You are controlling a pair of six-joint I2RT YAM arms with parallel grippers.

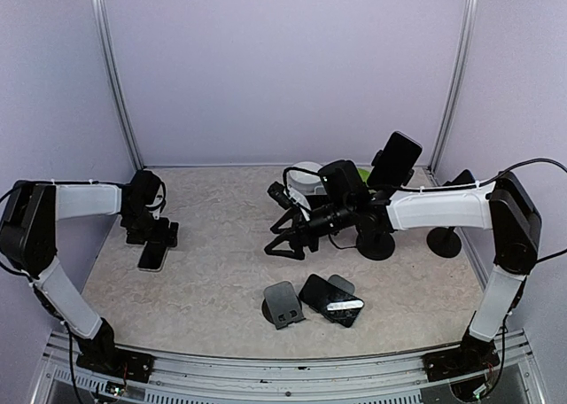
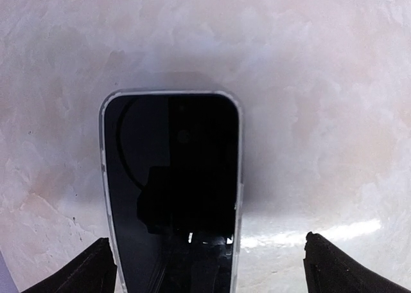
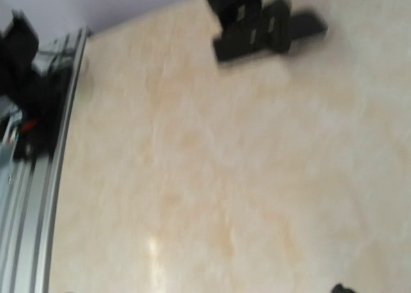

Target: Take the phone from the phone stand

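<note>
Your left gripper is gaping astride the phone. Your right gripper is gaping empty, risking toppling the nearby phone stand when swinging.

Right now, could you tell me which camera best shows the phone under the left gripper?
The left wrist view: the phone is large in the frame, screen up, flat on the table. The top view shows it small. The right wrist view is too blurred to tell.

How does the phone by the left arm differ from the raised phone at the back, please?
Left phone lies flat on the table; back phone is propped up, tilted. Left phone has a light rim; back phone looks all black. Both have dark faces.
</note>
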